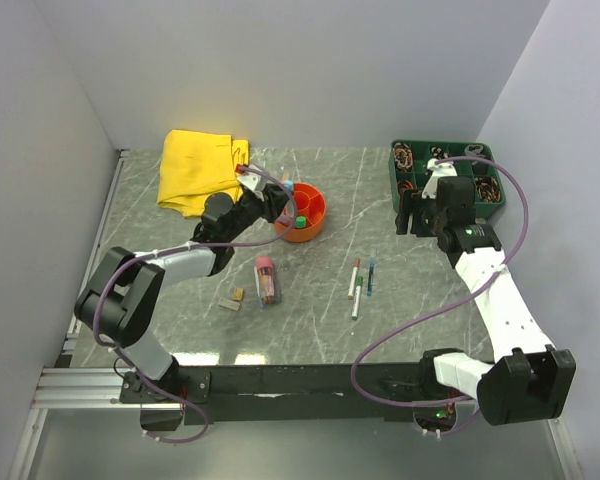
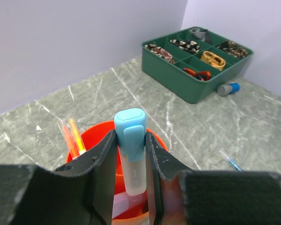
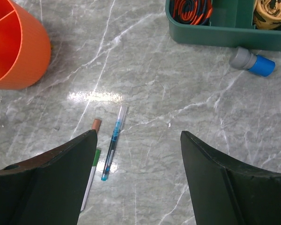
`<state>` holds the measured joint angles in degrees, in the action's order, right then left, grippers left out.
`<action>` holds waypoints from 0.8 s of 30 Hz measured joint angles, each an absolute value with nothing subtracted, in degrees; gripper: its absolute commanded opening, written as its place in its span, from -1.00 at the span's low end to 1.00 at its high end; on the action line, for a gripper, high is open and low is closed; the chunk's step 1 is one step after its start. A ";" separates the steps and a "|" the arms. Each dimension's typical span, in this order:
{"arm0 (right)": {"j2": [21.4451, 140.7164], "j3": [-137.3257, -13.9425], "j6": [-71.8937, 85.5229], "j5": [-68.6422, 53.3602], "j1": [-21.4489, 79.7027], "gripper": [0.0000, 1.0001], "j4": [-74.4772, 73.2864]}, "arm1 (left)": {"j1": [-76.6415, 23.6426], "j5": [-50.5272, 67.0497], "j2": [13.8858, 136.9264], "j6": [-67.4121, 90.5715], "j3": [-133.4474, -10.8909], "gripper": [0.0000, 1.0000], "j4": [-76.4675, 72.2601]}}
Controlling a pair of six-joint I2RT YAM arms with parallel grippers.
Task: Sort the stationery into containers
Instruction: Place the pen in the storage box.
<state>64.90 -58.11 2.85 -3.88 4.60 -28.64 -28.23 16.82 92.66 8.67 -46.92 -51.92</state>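
My left gripper [image 2: 130, 164] is shut on a frosted marker with a light blue cap [image 2: 130, 140], held upright over the orange organiser bowl [image 2: 91, 133]. Orange pens [image 2: 72, 136] and a lilac stick [image 2: 126, 204] sit inside the bowl. From above, the left gripper [image 1: 278, 202] hangs at the bowl's [image 1: 317, 226] left rim. Three pens lie mid-table: a blue one [image 3: 112, 143], a brown-capped one [image 3: 96, 124] and a green-and-white one [image 3: 91, 178]. The right gripper [image 3: 138, 154] hovers open and empty to their right. A pink-capped clear tube [image 1: 266, 280] and tan blocks [image 1: 233, 299] lie left of centre.
A green divided tray [image 1: 395, 190] of small parts stands at the back right, with a grey-and-blue capped piece [image 3: 252, 62] beside it on the table. A folded yellow cloth [image 1: 200, 168] lies at the back left. White walls close the back and sides.
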 measured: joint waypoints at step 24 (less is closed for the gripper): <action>66.87 -57.67 2.50 -4.32 4.60 0.60 -28.67 | -31.11 10.66 98.54 7.42 -37.36 -0.47 -61.01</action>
